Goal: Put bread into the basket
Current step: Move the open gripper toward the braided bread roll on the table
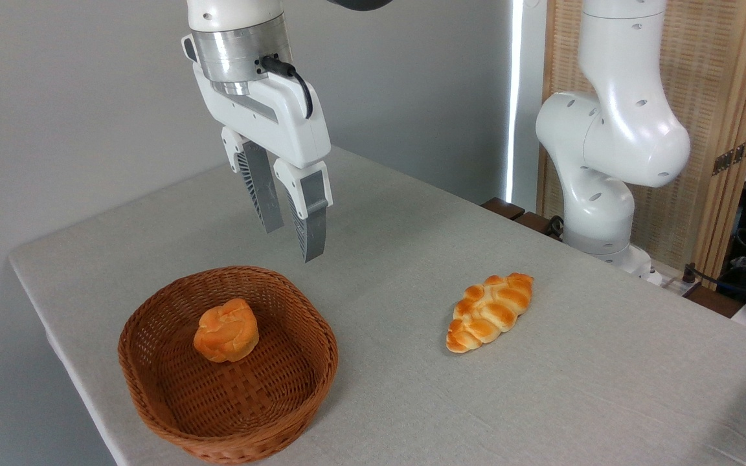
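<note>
Grey cloth covers the table (606,388), which stands before a plain grey wall, with a slatted wooden screen at the right behind the arm's white base.

Above the table the gripper (294,241) hangs in the air with its two ribbed grey fingers (311,226) pointing down and fully parted, a wide gap between them; they hold nothing and touch nothing. The fingertips hover above the far rim of the basket (153,401), clear of it. The white gripper body rises from the fingers to a metal wrist collar with a black cable plugged into its side.

Directly below and a little toward the camera sits the round brown wicker basket, near the table's left front edge. Inside it, resting on the woven floor slightly toward the back, lies a small round knotted orange bun (226,329).

The bread (491,311), a braided golden-brown loaf with tapered ends, lies flat on the cloth to the right of the basket, well apart from it and from the gripper. Its long axis runs diagonally, the near end pointing toward the lower left and the far end toward the upper right.
</note>
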Controlling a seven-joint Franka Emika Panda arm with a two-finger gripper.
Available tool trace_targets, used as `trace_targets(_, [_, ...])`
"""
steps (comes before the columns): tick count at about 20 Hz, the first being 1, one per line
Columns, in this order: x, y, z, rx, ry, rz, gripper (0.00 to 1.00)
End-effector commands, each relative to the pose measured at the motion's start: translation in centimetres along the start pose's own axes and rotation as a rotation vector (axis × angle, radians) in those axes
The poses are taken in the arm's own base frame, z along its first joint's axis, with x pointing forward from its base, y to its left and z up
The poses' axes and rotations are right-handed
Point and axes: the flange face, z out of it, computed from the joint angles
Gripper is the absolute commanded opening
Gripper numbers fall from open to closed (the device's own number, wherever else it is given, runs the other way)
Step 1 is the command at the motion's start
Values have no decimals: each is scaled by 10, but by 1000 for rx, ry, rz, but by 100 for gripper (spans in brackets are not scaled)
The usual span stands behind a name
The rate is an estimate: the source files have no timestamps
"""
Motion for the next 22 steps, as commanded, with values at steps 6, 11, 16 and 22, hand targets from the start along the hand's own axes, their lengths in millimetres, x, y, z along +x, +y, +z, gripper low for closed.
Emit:
trace_targets(6, [-12, -4, -3, -1, 3, -4, 100])
trace_targets(11, [-17, 0, 1, -9, -6, -12, 100])
trace_targets(16, [-55, 13, 14, -22, -21, -25, 100])
trace_targets(22, [-101, 27, 44, -27, -8, -57, 100])
